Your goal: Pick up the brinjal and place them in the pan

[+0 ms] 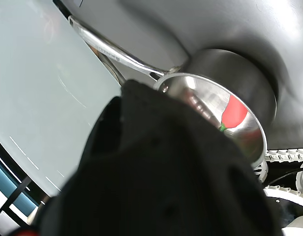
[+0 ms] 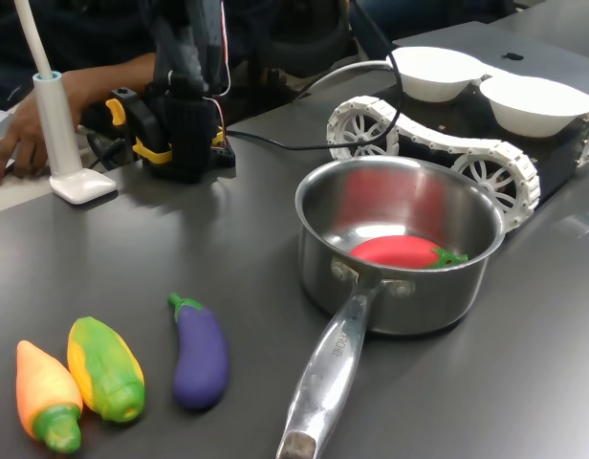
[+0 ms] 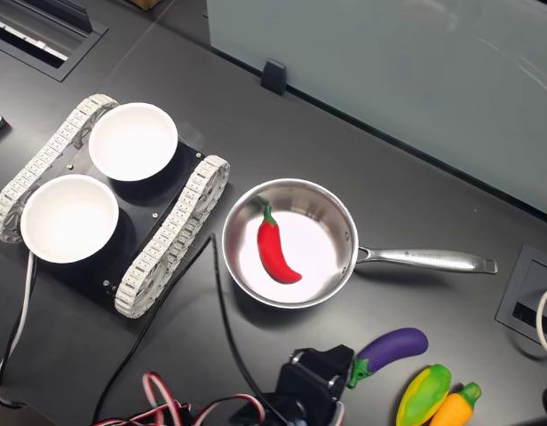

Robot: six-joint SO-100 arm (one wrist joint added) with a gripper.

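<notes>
The brinjal (image 2: 199,354) (image 3: 393,344), glossy purple with a green cap, lies on the dark table beside the pan's long handle (image 2: 328,373). The steel pan (image 2: 419,306) (image 3: 344,222) (image 1: 235,69) stands upright with a red toy chilli (image 2: 400,251) (image 3: 275,251) (image 1: 234,112) inside it. My gripper (image 3: 322,373) (image 2: 185,124) is folded back near the arm's base, well apart from the brinjal and the pan. In the wrist view the gripper (image 1: 166,113) is one blurred black mass with no gap showing and nothing held.
A yellow-green toy corn (image 2: 105,368) (image 3: 423,395) and an orange toy carrot (image 2: 46,397) (image 3: 455,404) lie next to the brinjal. A tracked vehicle (image 3: 167,240) carries two white bowls (image 3: 131,140) behind the pan. A person's arm (image 2: 84,86) and a white stand (image 2: 60,124) are at the first exterior view's left.
</notes>
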